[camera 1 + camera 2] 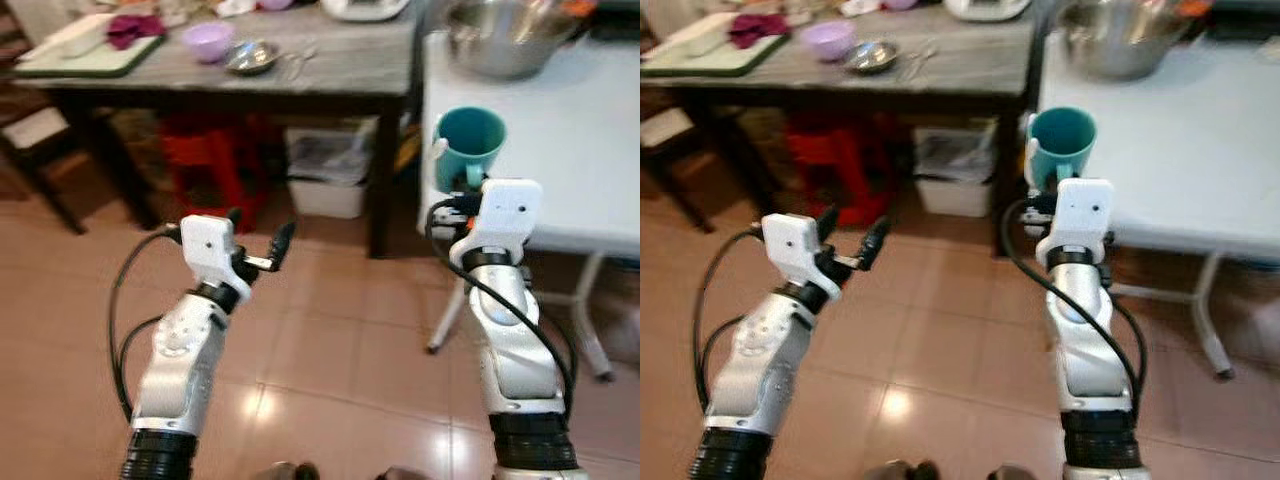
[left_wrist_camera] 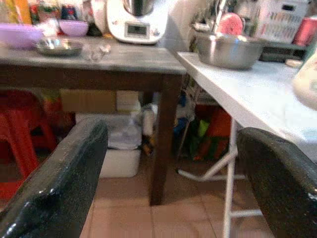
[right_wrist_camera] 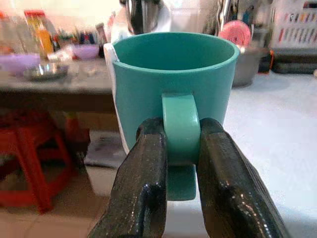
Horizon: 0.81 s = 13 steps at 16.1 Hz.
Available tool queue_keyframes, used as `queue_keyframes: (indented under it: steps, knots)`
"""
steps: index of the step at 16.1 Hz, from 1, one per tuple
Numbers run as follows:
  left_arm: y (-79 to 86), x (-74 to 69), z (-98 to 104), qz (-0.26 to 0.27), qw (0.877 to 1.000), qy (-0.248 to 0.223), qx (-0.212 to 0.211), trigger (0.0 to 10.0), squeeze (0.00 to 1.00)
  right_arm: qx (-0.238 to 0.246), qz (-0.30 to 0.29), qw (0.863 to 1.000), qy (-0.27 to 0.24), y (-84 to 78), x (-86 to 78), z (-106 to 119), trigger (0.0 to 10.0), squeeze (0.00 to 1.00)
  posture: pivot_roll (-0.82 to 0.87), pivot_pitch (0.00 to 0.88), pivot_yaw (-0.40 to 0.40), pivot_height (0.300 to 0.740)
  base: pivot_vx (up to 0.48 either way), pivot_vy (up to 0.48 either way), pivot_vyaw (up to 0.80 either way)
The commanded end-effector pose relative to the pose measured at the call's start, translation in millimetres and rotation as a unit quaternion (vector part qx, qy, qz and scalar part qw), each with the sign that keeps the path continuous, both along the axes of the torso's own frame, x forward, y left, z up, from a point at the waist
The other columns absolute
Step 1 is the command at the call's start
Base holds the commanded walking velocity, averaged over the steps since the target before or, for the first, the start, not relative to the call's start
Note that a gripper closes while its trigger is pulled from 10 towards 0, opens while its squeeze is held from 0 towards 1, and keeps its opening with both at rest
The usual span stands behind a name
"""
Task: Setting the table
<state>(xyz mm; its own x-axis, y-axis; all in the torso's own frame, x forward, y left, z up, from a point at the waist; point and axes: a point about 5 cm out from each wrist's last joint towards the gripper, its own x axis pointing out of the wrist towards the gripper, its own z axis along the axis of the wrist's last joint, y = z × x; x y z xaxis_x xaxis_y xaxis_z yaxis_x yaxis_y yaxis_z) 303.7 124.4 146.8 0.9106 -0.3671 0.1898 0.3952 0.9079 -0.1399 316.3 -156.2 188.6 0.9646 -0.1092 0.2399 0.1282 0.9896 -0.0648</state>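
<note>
My right end effector [image 3: 181, 148] has both black fingers pinched tight on the handle of the teal mug [image 3: 173, 84], which I hold upright in the air at the near corner of the white desk [image 1: 570, 140], its rim level and nothing visible inside. My left end effector [image 1: 258, 243] hangs over the tiled floor [image 1: 330, 350] with its fingers spread wide and nothing between them.

I judge the job barely begun: one mug is in hand but not yet set down. The white desk carries a big steel bowl [image 1: 505, 35] at its far end, with no place settings that I can see. On the dark wooden desk [image 1: 340, 65] sit a purple bowl [image 1: 208, 40], a small metal dish [image 1: 250, 57] and a cutting board [image 1: 90, 45], which may need carrying over.
</note>
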Motion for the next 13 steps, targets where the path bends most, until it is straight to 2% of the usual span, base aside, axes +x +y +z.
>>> queue_keyframes:
  steps: [1, 7, 13]
  knots:
    - [4.0, -0.9, 2.6, 0.000, 1.000, -0.004, 0.001, 10.0, 0.00, -0.002, 0.000, 1.000, -0.026, -1.0, -1.1, 11.5, 10.0, 0.00, -0.15, 0.140, 0.075, 0.740, 0.255, 0.000, 0.00]
    - [2.1, -1.2, 2.3, -0.006, 1.000, -0.005, -0.001, 10.0, 0.00, -0.010, 0.004, 1.000, -0.029, 0.0, -2.1, 11.8, 10.0, 0.00, -0.15, 0.144, 0.075, 0.740, 0.358, 0.000, 0.00]
    - [1.4, -0.9, 2.7, -0.009, 1.000, -0.006, -0.002, 10.0, 0.00, -0.012, 0.008, 0.999, -0.032, 1.9, -2.0, 12.3, 10.0, 0.00, -0.15, 0.147, 0.079, 0.740, 0.479, 0.000, 0.00]
